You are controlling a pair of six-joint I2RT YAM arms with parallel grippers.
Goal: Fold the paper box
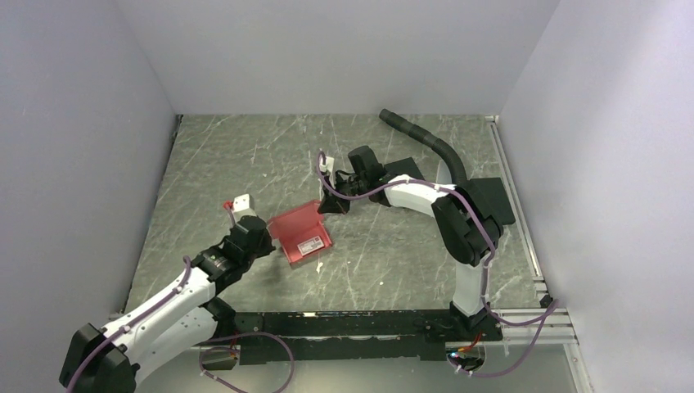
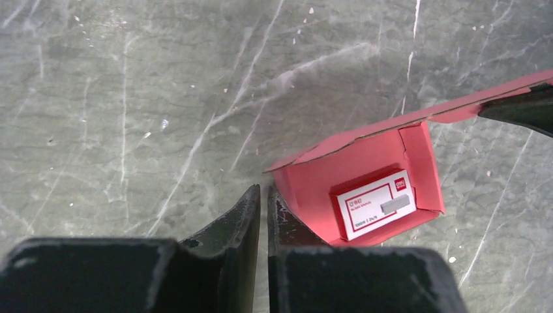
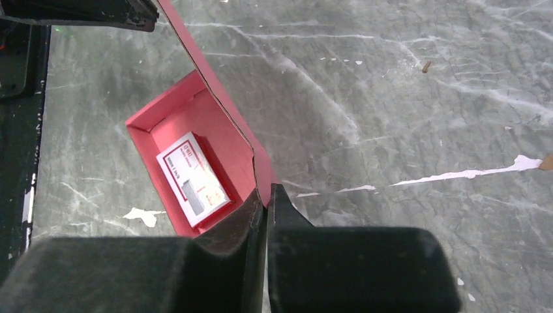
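The red-pink paper box (image 1: 295,223) lies open on the table, walls up, with a small red-and-white card (image 1: 310,244) inside. My right gripper (image 1: 326,205) is shut on the box's long raised flap at its far right corner; in the right wrist view the flap (image 3: 225,104) runs in between the fingertips of the gripper (image 3: 267,190). My left gripper (image 1: 268,239) is at the box's left corner. In the left wrist view its jaws (image 2: 263,193) are closed to a thin slit with only table showing between them, and the right finger (image 2: 282,212) lies against the box wall (image 2: 339,163).
A black hose (image 1: 425,139) curves along the back right. A black flat pad (image 1: 495,196) lies behind the right arm. A small white-and-red piece (image 1: 239,202) sits by the left wrist. White scraps (image 3: 140,215) dot the table. Grey walls stand on three sides.
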